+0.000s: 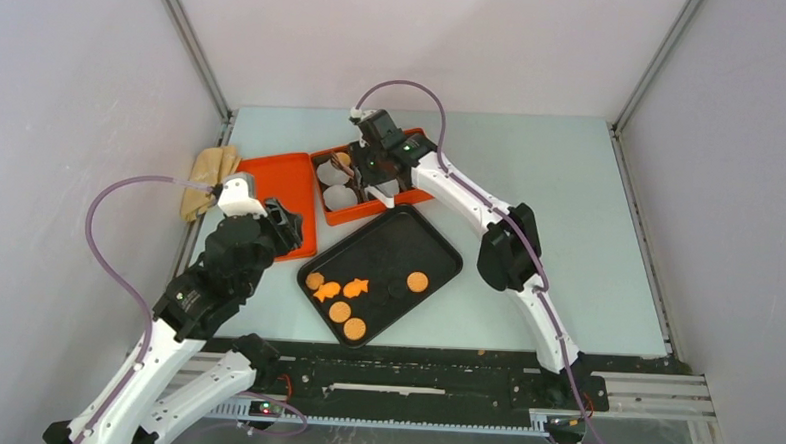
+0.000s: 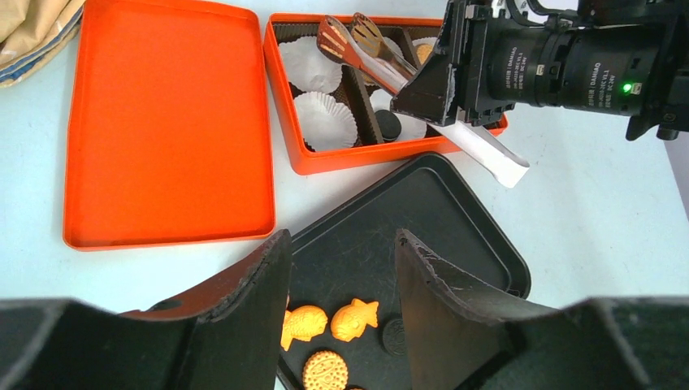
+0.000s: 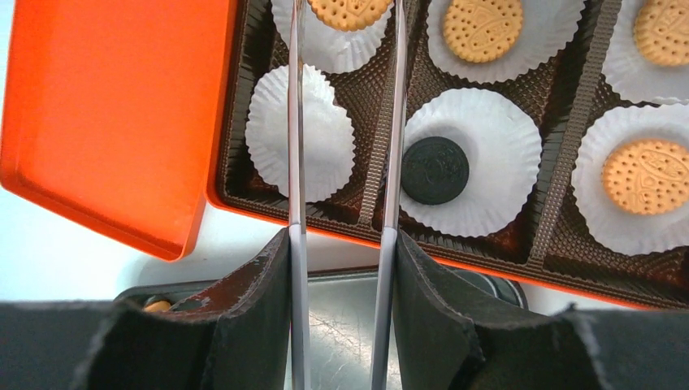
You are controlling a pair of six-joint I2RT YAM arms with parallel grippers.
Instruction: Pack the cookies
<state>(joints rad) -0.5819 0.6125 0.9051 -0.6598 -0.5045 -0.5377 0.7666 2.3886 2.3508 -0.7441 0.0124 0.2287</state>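
Note:
Several orange cookies, two of them fish-shaped, lie on the black tray, along with a dark one. The orange box holds white paper liners. Several liners hold orange cookies and one holds a dark cookie. My right gripper is shut on metal tongs, whose arms stand apart over the box with nothing between them. My left gripper is open and empty, above the tray's near-left end.
The orange lid lies flat, open side up, just left of the box. A tan cloth lies at the table's left edge by the wall. The right arm and its camera reach over the box in the left wrist view.

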